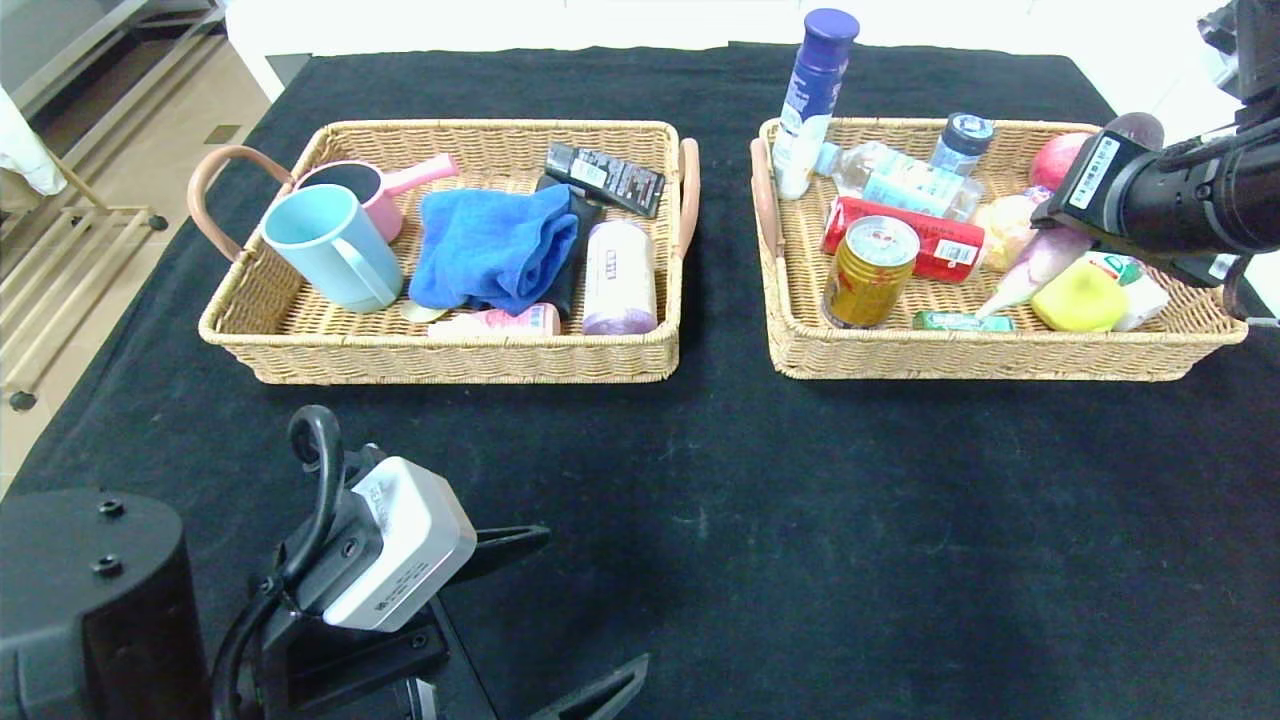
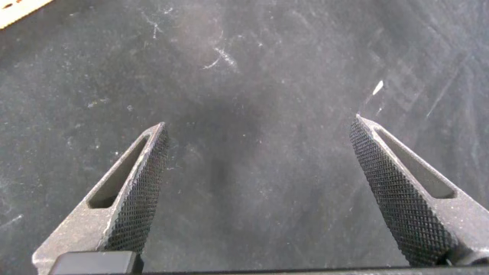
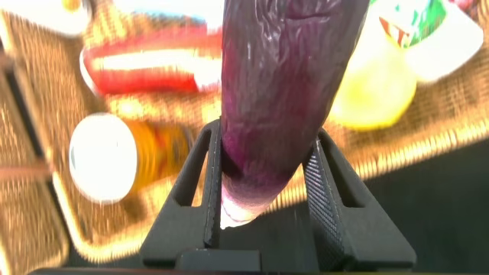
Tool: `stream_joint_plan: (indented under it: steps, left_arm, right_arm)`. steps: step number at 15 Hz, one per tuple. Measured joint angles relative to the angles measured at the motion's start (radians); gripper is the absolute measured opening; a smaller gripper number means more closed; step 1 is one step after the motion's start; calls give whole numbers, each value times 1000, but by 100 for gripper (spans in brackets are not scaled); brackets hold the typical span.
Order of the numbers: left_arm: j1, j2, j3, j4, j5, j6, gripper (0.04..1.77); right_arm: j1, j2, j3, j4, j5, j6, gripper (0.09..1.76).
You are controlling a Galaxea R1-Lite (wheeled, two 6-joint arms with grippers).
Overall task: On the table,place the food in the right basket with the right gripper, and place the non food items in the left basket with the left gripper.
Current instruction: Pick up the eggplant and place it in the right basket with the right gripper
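A glossy, tapered purple eggplant (image 3: 279,99) is clamped between the right gripper's (image 1: 1065,235) ribbed fingers (image 3: 328,200), upper right of frame, over the woven wicker right basket (image 1: 1000,355). The left gripper (image 2: 260,191), lower left, is spread wide above black cloth (image 1: 750,480).

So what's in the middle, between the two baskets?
Just bare black tablecloth between the left basket and the right basket, seen in the head view. A tall purple-capped bottle stands at the right basket's back corner.

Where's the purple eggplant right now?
In the head view, the purple eggplant is held in the right pincer above the right wicker basket, beside the yellow lemon-like fruit.
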Motion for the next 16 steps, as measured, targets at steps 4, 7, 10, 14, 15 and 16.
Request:
stream_joint_plan:
  steps: [4,7,10,14,15,16]
  left_arm:
    - [-2,-3,-1,-1,0,1,172]
    - [-3,-4,-1,-2,1,3,172]
    - [-3,-4,-1,-1,1,5,172]
    - [-3,-4,-1,-1,1,5,172]
    - [-3,-4,-1,-1,1,5,172]
    - [-3,-4,-1,-1,1,5,172]
  right_arm:
    - [-28,36,5,-63,0,0,72]
    - [-33,56,6,-86,1,0,72]
    - [-33,68,7,-87,4,-1,82]
    - [-29,73,10,-82,4,-2,117]
    - [-28,73,11,-81,4,-2,124]
    - [-27,73,11,-81,5,-2,129]
